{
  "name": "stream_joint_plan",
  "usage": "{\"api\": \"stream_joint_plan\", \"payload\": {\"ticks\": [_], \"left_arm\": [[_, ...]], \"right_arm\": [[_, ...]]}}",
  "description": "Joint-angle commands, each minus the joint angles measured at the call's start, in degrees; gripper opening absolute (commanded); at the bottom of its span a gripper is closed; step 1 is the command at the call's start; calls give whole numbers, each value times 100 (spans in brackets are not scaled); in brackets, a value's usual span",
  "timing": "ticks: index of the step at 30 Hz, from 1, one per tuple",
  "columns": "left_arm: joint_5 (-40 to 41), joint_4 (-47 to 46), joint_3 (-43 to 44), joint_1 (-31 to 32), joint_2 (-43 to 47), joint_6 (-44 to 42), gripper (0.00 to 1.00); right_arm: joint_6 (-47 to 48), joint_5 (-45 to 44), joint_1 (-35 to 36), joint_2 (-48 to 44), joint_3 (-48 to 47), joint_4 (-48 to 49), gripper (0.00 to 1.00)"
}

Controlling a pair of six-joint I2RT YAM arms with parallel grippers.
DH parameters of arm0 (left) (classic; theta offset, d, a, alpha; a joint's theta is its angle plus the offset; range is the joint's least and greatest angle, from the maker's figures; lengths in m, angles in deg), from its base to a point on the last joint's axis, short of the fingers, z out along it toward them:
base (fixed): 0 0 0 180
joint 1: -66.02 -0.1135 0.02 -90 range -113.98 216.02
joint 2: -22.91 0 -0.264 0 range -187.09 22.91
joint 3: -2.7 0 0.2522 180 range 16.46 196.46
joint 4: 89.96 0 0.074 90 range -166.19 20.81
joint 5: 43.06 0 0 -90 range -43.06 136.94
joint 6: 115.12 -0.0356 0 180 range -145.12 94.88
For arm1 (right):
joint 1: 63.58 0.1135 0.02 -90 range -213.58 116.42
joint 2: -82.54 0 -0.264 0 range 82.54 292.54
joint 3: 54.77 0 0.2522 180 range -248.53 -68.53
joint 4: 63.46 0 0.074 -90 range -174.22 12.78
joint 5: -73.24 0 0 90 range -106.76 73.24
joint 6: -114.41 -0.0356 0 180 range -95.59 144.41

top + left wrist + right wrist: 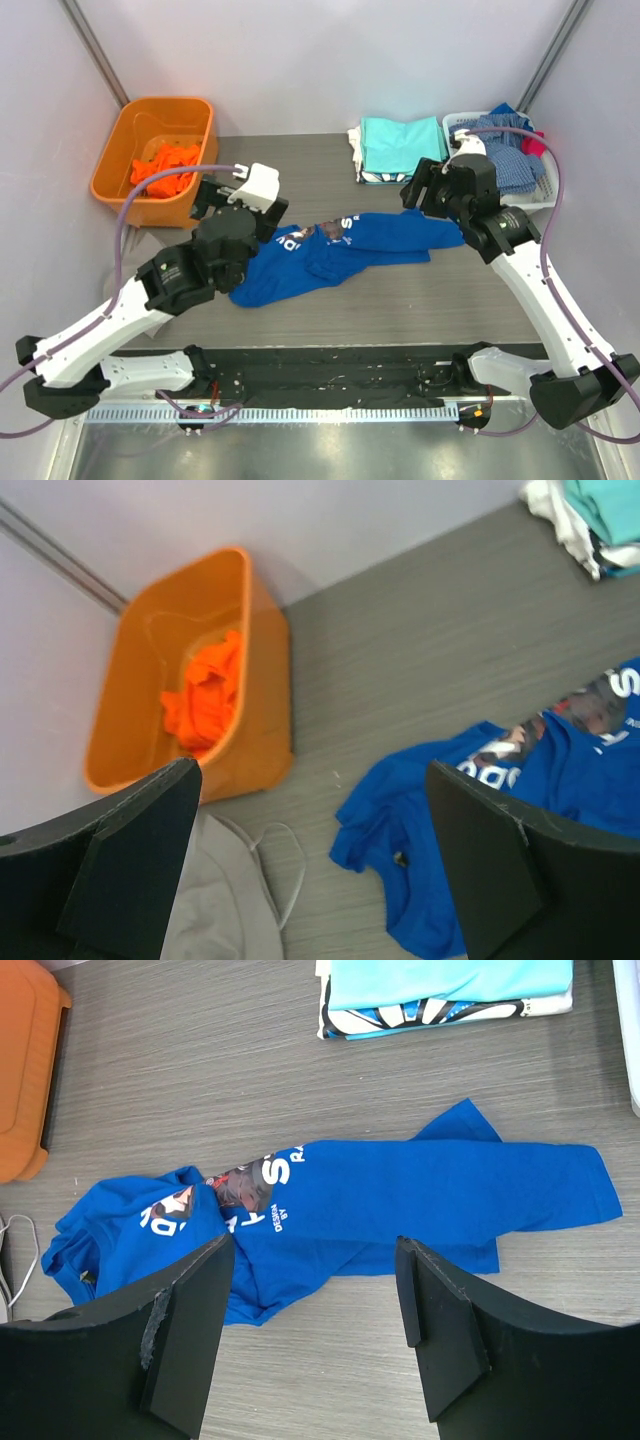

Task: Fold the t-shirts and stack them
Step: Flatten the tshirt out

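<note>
A royal blue t-shirt with a white-and-dark print lies crumpled and stretched across the middle of the table; it also shows in the left wrist view and the right wrist view. A folded stack with an aqua t-shirt on top sits at the back; it shows in the right wrist view too. An orange t-shirt lies in the orange bin. My left gripper is open and empty above the shirt's left end. My right gripper is open and empty above the shirt's right part.
A white basket at the back right holds a blue-and-white checked garment and a red cloth. A thin cable lies on the table by the orange bin. Grey walls close in both sides.
</note>
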Motion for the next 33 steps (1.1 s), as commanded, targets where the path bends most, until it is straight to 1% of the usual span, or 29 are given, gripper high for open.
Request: {"api": "stream_joint_plan", "payload": {"ticks": [1,2,3,4,5,6,7,8,10,12,16,21,23,26,27,28,29,30,31,33], "left_arm": [[-2250,250,-162,-1286,189,1095,100],[-3090,258,-276,-1587,190,1193,100],[-3968,258,-329,-2243,155,1403,100],[-4412,276,-452,-2563,120,1605,100],[-5226,284,-514,-3184,-3,1685,100],[-5590,311,-645,-3721,-73,1843,100],[-6290,372,-759,-3952,-239,1923,100],[-6776,364,-839,-4294,-363,2019,100],[-7147,189,-1173,-4638,-382,2195,100],[-7316,-66,-1576,-4798,-312,2345,100],[-7387,-295,-1929,-4851,-136,2626,100],[-7387,-278,-2052,-4851,5,2670,100],[-7361,-252,-2061,-4851,66,2662,100],[-7273,-199,-2079,-4860,136,2635,99],[-7247,-190,-2088,-4851,146,2627,100],[-7212,-181,-2105,-4851,189,2627,100],[-7194,-173,-2114,-4860,198,2618,100],[-7185,-172,-2131,-4860,224,2626,100],[-7202,-172,-2140,-4851,233,2627,100],[-7272,-216,-2184,-4860,234,2670,100]], "right_arm": [[-75,-3,-12,-165,48,48,73],[-84,6,-21,-173,66,48,73],[-93,14,-21,-182,92,48,73],[-102,23,-12,-191,101,56,73],[-111,15,-12,-200,118,56,73],[-119,15,-12,-217,153,56,73],[-119,6,-12,-252,162,65,73],[-128,14,-12,-253,180,57,73],[-146,14,-12,-296,250,56,73],[-155,15,-12,-314,364,74,73],[-225,-73,-21,-279,742,127,73],[-383,-205,-21,-165,1426,346,73],[-436,-188,-30,-16,1559,477,73],[-480,268,-38,264,1735,767,71],[-480,678,-21,379,1736,847,70],[-480,700,-4,476,1727,952,69],[-480,892,75,677,1649,962,68],[-410,806,337,766,1596,962,68],[-375,492,496,845,1517,927,68],[-339,165,882,1047,1315,848,70]]}}
